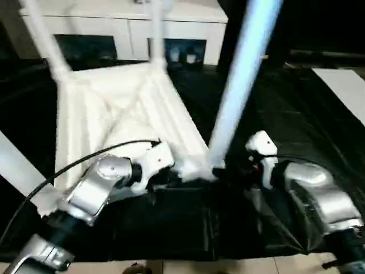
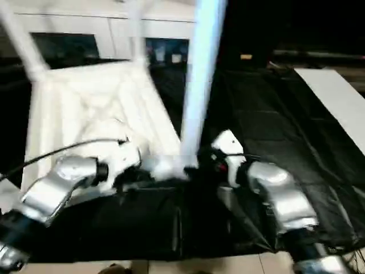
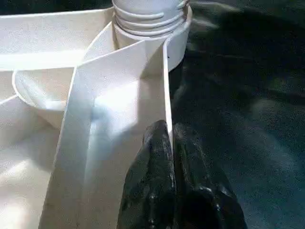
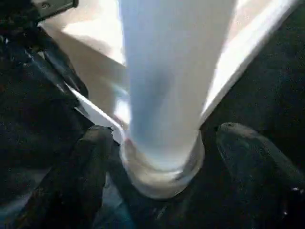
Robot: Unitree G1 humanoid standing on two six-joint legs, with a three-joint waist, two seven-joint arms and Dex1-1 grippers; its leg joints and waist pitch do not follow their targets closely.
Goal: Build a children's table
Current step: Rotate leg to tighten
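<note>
The children's table top (image 1: 114,108) lies upside down on the black cloth, ribbed underside up. Three legs (image 1: 45,40) (image 1: 157,34) (image 1: 17,165) rise from its sockets. A fourth leg (image 1: 239,80) stands in the near right corner socket (image 3: 178,38), its threaded end showing. My left gripper (image 3: 167,133) is shut on the top's thin rim wall just beside that socket. My right gripper (image 4: 164,131) is open and straddles the base of this leg (image 4: 167,95), with one finger (image 4: 90,176) on each side and a gap to the tube.
A black cloth (image 1: 285,103) covers the work surface. A white cabinet with glass doors (image 1: 131,28) stands behind the table. A white sheet (image 1: 342,85) lies at the far right. Pale floor (image 1: 228,265) shows along the near edge. A black cable (image 1: 68,165) loops over my left forearm.
</note>
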